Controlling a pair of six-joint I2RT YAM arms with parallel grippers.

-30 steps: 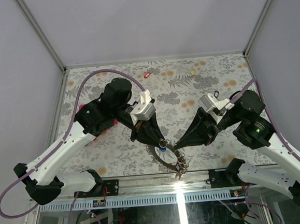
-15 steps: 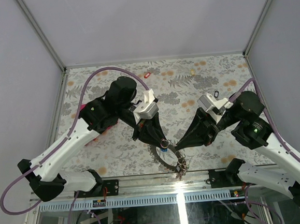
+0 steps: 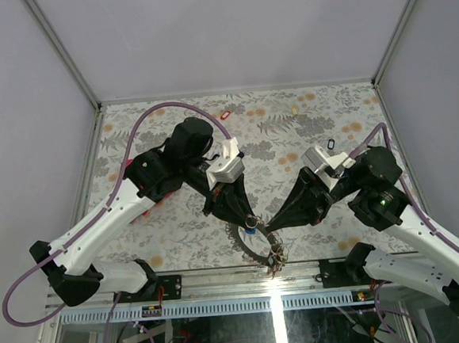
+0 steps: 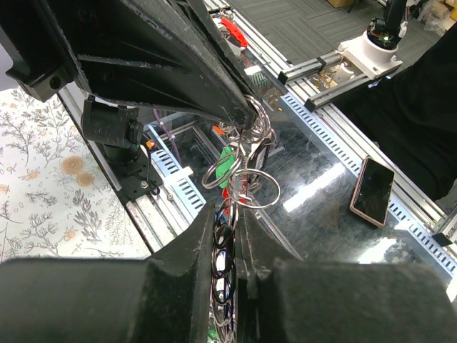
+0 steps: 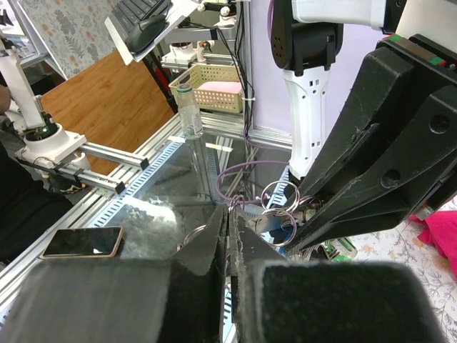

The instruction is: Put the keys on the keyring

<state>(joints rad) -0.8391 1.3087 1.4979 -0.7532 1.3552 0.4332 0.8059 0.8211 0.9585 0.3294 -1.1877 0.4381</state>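
Observation:
The keyring (image 3: 259,247) is a thin grey ring fringed with keys, held up over the table's near edge. My left gripper (image 3: 251,220) is shut on its upper left part; ring wire and key loops sit between its fingers (image 4: 200,250). My right gripper (image 3: 270,227) is shut on thin wire at the ring's right side, with its fingers (image 5: 214,243) pressed together. Small split rings (image 4: 250,191) and a green tag (image 4: 227,157) hang between the two tips. Loose keys lie on the table: a red tag (image 3: 225,115), a cream tag (image 3: 295,111) and a black tag (image 3: 331,143).
A magenta cloth (image 3: 140,213) lies partly hidden under my left arm and also shows in the right wrist view (image 5: 439,232). The floral table (image 3: 275,140) ends at a metal rail (image 3: 246,280) just below the ring. Grey walls stand on three sides.
My left arm has swung a little to the right and its wrist has turned. Both gripper tips stay together at the keyring, which has barely moved.

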